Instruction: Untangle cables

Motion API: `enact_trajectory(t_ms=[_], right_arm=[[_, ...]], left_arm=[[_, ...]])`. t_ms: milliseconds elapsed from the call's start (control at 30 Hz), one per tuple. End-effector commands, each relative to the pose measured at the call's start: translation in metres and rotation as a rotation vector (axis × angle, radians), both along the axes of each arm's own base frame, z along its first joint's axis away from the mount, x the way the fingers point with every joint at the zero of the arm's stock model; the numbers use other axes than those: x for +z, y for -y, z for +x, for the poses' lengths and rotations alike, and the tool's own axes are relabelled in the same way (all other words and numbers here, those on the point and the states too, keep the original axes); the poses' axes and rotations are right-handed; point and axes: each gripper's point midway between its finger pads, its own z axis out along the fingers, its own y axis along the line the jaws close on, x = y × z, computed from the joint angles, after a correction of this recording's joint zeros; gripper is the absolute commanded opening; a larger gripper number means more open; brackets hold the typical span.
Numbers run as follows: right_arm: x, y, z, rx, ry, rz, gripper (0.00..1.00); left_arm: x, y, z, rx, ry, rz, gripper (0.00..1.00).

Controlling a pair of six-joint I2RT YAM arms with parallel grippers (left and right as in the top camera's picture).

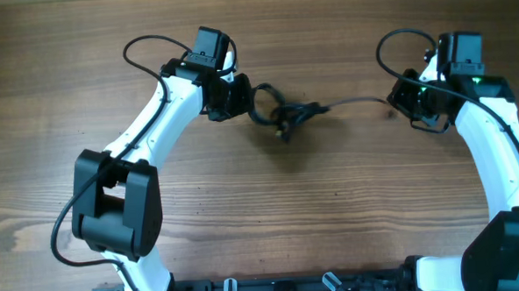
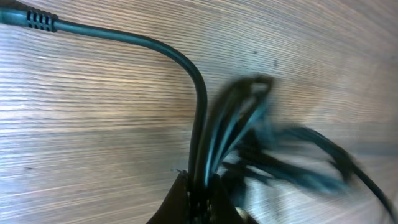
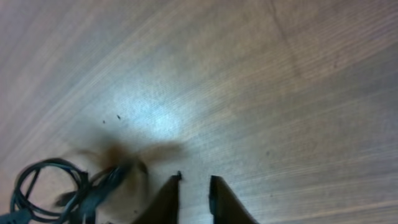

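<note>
While the left claw [image 2: 200,186] is pinching the cables [image 1: 284,114], seemingly to anchor them, the right claw [image 3: 194,183] is hanging slightly parted, empty.

free: bare table [image 1: 332,204] beside cables [image 1: 285,116] | blocked: left claw [image 1: 242,98] on their left end | right end: right claw hovering close

Even light overhead; in my wrist views the cables [image 3: 99,185] smear into blur (badly), glare whitening the table [image 3: 149,115] just beyond them.
</note>
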Motion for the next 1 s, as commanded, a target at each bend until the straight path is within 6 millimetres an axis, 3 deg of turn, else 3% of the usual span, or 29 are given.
enact_trajectory(t_ms=[0, 100, 167, 300, 433, 500, 667, 767, 967], right_arm=[[0.009, -0.018, 0.009, 0.189, 0.099, 0.054, 0.33], [0.040, -0.059, 0.016, 0.437, 0.285, 0.211, 0.47], [0.055, -0.071, 0.018, 0.499, 0.347, 0.273, 0.54], [0.070, -0.085, 0.018, 0.551, 0.400, 0.336, 0.57], [0.071, -0.103, 0.014, 0.558, 0.370, 0.377, 0.57], [0.071, -0.112, 0.012, 0.561, 0.355, 0.392, 0.57], [0.064, -0.130, 0.011, 0.521, 0.291, 0.375, 0.56], [0.055, -0.133, 0.014, 0.445, 0.240, 0.340, 0.56], [0.061, -0.151, 0.020, 0.405, 0.249, 0.367, 0.56]], left_arm=[[0.005, -0.002, 0.003, -0.097, 0.058, -0.007, 0.04], [0.013, 0.011, 0.003, -0.221, 0.122, -0.063, 0.04], [0.021, 0.021, 0.003, -0.286, 0.164, -0.115, 0.04], [0.049, 0.045, 0.005, -0.379, 0.256, -0.272, 0.04], [0.080, 0.065, 0.006, -0.427, 0.324, -0.431, 0.04], [0.090, 0.068, 0.011, -0.365, 0.302, -0.473, 0.04], [0.101, 0.070, 0.021, -0.236, 0.237, -0.536, 0.04], [0.110, 0.074, 0.018, -0.242, 0.224, -0.592, 0.04], [0.125, 0.081, 0.014, -0.310, 0.260, -0.661, 0.04]])
